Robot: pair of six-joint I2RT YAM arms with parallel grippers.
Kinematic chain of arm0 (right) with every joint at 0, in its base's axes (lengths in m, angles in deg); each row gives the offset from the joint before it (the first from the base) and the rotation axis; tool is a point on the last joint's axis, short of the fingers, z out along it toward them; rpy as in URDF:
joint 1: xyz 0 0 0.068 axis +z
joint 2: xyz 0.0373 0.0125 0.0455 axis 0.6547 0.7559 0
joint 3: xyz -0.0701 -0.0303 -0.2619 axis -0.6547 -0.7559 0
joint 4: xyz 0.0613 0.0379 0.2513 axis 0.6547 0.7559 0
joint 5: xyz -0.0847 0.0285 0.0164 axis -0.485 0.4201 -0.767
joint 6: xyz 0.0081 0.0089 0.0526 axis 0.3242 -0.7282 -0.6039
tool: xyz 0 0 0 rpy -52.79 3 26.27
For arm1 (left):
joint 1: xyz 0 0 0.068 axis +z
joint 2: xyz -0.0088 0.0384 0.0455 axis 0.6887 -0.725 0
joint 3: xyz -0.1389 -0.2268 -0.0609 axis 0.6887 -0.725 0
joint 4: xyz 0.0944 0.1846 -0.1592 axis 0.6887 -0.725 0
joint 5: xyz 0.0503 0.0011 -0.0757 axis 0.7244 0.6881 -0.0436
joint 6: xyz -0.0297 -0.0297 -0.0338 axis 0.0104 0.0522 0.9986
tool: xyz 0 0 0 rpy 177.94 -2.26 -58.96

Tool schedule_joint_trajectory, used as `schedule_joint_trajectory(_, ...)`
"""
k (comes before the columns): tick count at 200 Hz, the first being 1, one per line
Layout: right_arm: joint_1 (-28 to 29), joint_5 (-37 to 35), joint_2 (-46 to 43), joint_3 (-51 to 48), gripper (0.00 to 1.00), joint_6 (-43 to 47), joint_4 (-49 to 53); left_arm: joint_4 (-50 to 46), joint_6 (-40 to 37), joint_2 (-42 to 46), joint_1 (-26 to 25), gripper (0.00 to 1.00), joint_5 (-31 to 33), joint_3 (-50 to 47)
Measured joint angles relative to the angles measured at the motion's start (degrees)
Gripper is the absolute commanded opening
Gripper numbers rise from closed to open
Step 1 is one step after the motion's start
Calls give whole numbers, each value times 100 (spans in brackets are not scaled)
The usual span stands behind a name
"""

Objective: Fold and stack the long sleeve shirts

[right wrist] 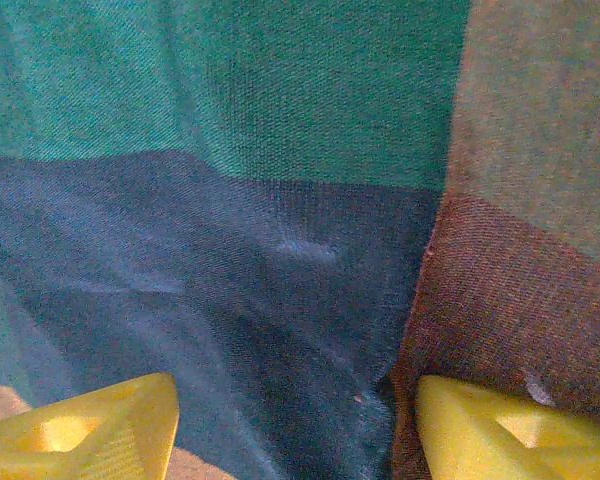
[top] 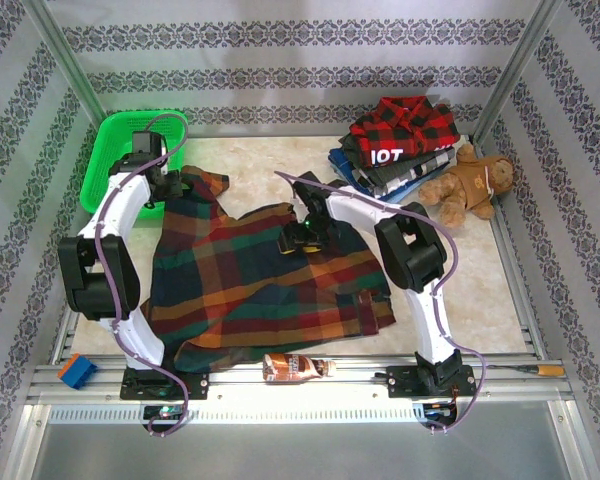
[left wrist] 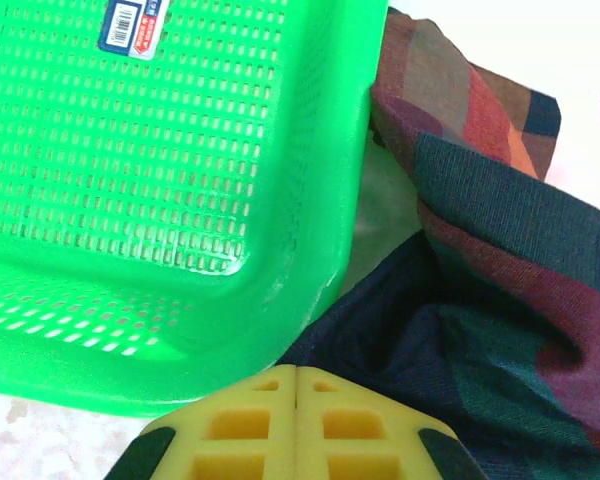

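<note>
Left gripper (left wrist: 296, 378) closed beside basket (left wrist: 310, 200); right gripper (right wrist: 295, 392) spread open on plaid shirt (top: 260, 285). Likely risk: lifted sleeve snags and drags basket.

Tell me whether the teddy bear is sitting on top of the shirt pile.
No, the teddy bear lies on the table beside the shirt pile, to its right.

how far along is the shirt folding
Done: folded shirts sit stacked far right. In hand: the plaid shirt lies spread, unfolded, right gripper open over it, left gripper shut by its edge beside the green basket. Left: fold it, add it to the stack.
</note>
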State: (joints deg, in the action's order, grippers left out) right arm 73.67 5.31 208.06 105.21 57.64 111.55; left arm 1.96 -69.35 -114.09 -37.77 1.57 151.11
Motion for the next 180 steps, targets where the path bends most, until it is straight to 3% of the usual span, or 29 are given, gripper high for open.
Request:
schedule_joint_trajectory(51, -422, 39, -179, 122, 73, -15, 254, 0, -2, 4, 4, 0, -149, -15)
schedule_joint_trajectory(100, -1211, -402, -177, 1460, 71, 299, 688, 0, -20, 7, 4, 0, -275, -24)
schedule_joint_trajectory(137, -1340, -1108, 522, 2894, 68, 817, 911, 0, -20, 9, 4, 0, -332, -55)
schedule_joint_trajectory(180, -1303, -1434, 1486, 3477, 64, 1283, 1054, 0, -20, 9, 4, 0, -428, -70)
